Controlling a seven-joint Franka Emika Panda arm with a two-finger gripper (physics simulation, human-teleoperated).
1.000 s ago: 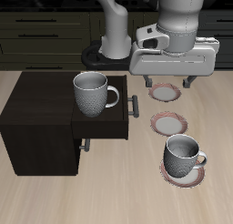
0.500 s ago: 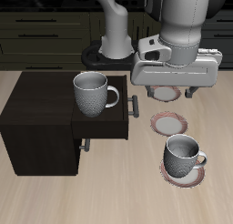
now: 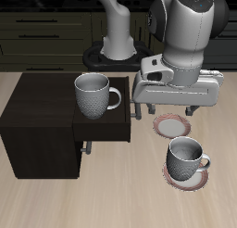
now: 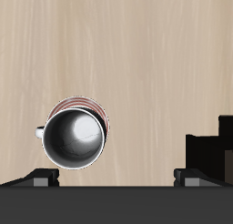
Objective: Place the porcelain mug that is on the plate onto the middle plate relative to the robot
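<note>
The porcelain mug (image 3: 188, 158) stands upright on the plate (image 3: 190, 179) nearest the table's front edge, its handle pointing away from the cabinet. The middle plate (image 3: 172, 127) lies empty just behind it. My gripper (image 3: 167, 109) hangs open and empty above the middle plate, its fingers spread wide, higher than the mug and farther back. The wrist view looks down into the mug (image 4: 75, 138) with the plate's rim (image 4: 84, 103) showing beyond it. The gripper (image 4: 116, 176) is off to one side of the mug there, not around it.
A dark wooden cabinet (image 3: 37, 120) with an open drawer (image 3: 104, 130) stands beside the plates. A near-identical mug (image 3: 93, 95) stands in the drawer. The third plate is hidden behind my hand. A black burner (image 3: 97, 56) lies at the back.
My gripper has come down and toward the table's front edge, from over the farthest plate to over the middle plate. It stays open. The mugs have not moved.
</note>
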